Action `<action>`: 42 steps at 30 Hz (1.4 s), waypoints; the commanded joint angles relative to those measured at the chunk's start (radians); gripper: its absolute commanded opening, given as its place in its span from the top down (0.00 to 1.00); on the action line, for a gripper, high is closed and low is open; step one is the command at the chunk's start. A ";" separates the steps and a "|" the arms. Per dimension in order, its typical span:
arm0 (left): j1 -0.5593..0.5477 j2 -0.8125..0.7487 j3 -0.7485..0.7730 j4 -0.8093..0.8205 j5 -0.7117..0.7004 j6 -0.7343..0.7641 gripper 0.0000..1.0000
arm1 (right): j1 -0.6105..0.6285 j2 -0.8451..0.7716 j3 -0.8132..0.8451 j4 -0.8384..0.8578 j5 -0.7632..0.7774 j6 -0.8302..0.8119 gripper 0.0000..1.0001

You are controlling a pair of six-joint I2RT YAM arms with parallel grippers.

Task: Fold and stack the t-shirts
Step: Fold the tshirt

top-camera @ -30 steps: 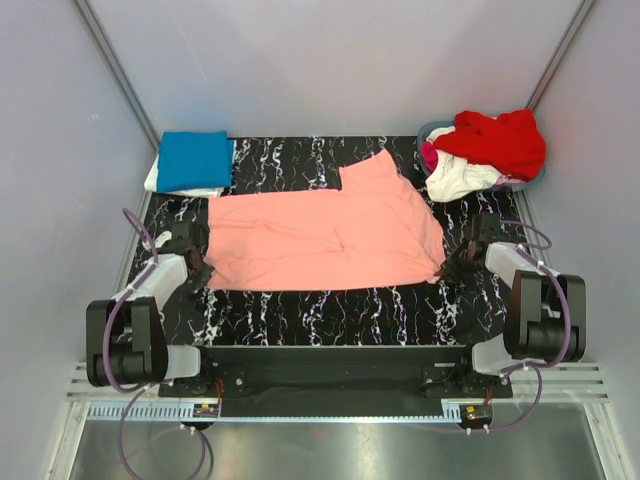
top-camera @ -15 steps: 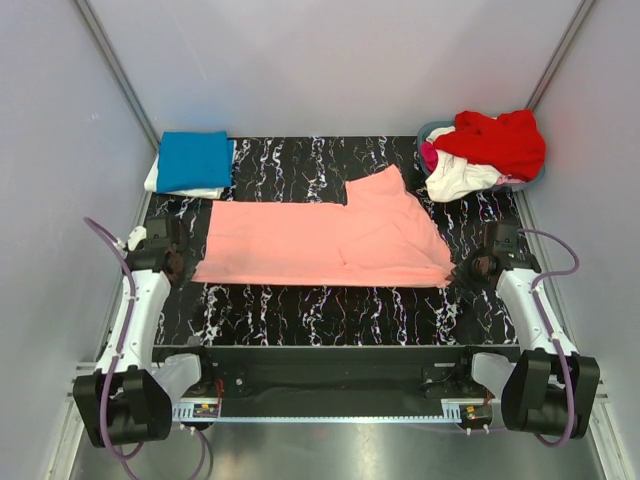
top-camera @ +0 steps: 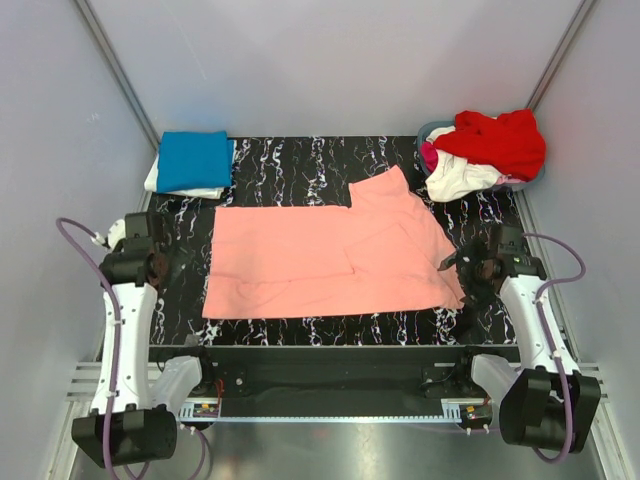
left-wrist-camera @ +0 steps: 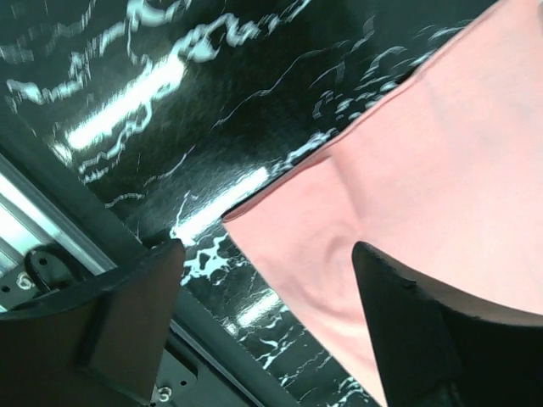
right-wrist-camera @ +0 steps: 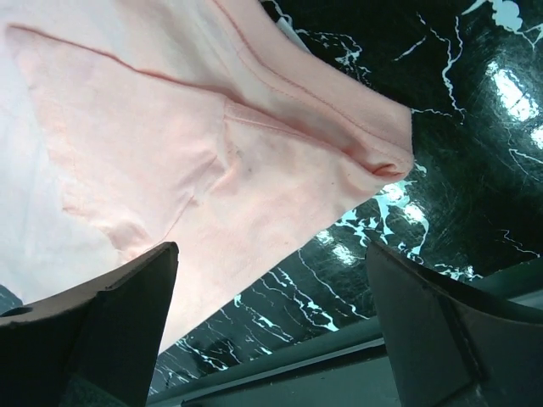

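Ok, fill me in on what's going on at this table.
Two robot arms are folding t-shirts. A salmon-pink t-shirt lies flat on the table; the left gripper and right gripper hang open at its side edges, holding nothing. A folded blue shirt sits at the far-left corner, more shirts heaped in a basket far right.

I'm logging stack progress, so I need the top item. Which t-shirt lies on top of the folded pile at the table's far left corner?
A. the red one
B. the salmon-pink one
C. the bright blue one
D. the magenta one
C: the bright blue t-shirt lies folded on top of a white t-shirt at that corner, while the salmon-pink t-shirt is spread flat mid-table.
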 commanded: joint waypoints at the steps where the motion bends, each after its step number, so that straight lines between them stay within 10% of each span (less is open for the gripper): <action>1: 0.007 -0.002 0.126 -0.014 -0.018 0.109 0.11 | -0.004 -0.037 0.092 -0.020 0.010 -0.033 0.02; 12: 0.002 0.032 0.033 0.159 0.100 0.399 0.09 | 0.105 0.348 0.444 0.206 -0.104 -0.220 0.07; 30: 0.010 -0.049 -0.009 0.213 0.080 0.388 0.07 | 0.214 1.522 1.816 -0.051 -0.080 -0.463 0.11; 42: 0.038 -0.056 -0.017 0.221 0.094 0.392 0.07 | 0.236 1.697 1.907 0.006 0.002 -0.517 0.15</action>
